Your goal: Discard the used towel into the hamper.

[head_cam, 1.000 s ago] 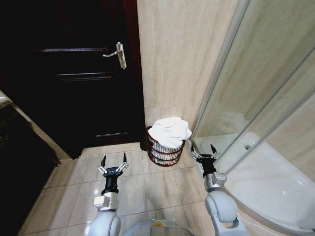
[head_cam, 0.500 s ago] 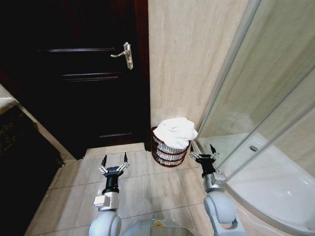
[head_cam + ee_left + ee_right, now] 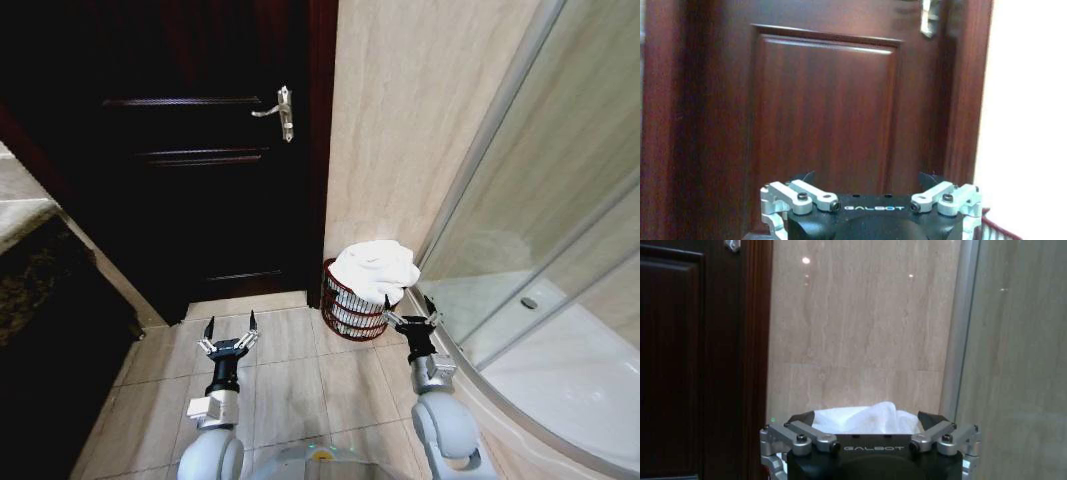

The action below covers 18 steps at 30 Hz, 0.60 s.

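View swung left — whole robot turned.

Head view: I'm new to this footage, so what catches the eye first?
A heaped white towel fills the red-brown wire hamper, which stands on the floor against the beige wall beside the dark door. Both tools hang open and empty in front: the left tool over the tiles, the right tool just beside the hamper.

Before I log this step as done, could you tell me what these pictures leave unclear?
- Hamper interior, head view: the white towel heaped on top covers it.
- Hamper, right wrist view: the right gripper hides it below the towel.
- Hamper, left wrist view: cut off at the corner.
- Door handle, left wrist view: cut off.
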Motion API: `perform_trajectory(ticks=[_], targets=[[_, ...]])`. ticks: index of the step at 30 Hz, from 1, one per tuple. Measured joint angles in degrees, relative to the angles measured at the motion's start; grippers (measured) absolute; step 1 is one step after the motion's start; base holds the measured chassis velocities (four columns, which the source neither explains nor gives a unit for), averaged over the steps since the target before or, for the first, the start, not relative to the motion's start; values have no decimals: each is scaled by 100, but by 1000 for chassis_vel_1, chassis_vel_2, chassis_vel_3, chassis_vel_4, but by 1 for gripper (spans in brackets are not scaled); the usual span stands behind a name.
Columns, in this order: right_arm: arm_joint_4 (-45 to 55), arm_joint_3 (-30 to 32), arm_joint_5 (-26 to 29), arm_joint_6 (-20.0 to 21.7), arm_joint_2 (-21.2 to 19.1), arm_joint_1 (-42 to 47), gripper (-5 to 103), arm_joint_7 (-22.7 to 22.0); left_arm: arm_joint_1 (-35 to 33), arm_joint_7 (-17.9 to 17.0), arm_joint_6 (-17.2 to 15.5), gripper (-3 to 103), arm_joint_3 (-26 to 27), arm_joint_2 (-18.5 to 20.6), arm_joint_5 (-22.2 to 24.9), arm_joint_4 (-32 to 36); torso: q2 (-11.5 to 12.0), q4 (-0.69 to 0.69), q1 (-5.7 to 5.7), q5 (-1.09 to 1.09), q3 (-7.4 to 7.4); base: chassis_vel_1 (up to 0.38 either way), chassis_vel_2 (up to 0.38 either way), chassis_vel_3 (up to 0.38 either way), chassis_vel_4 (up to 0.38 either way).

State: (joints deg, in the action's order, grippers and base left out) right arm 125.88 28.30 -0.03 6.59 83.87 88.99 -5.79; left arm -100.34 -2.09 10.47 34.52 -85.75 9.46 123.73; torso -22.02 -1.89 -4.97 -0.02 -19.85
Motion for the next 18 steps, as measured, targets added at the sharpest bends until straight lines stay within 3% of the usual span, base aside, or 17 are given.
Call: perform_trajectory(ticks=[1, 2, 5, 10, 18], targets=[[0, 53, 67, -64, -44, 25, 100, 80, 41, 212, -113, 100, 206, 343, 249, -30, 0, 0, 0, 3, 0, 0, 0, 0, 0], [0, 53, 67, -64, -44, 25, 100, 80, 41, 212, -113, 100, 206, 343, 249, -30, 0, 0, 0, 3, 0, 0, 0, 0, 0], [-35, 82, 197, -202, -107, 88, 100, 84, 232, 414, -303, 100, 523, 939, 731, -165, 0, 0, 0, 1, 0, 0, 0, 0, 0], [-80, 11, 135, -231, 24, 120, 100, 78, 386, 419, -368, 100, 603, 1108, 923, -307, 0, 0, 0, 0, 0, 0, 0, 0, 0], [-202, 2, 28, -165, 154, 5, 100, 69, 457, 375, -357, 100, 386, 975, 831, -404, 0, 0, 0, 1, 0, 0, 0, 0, 0]])
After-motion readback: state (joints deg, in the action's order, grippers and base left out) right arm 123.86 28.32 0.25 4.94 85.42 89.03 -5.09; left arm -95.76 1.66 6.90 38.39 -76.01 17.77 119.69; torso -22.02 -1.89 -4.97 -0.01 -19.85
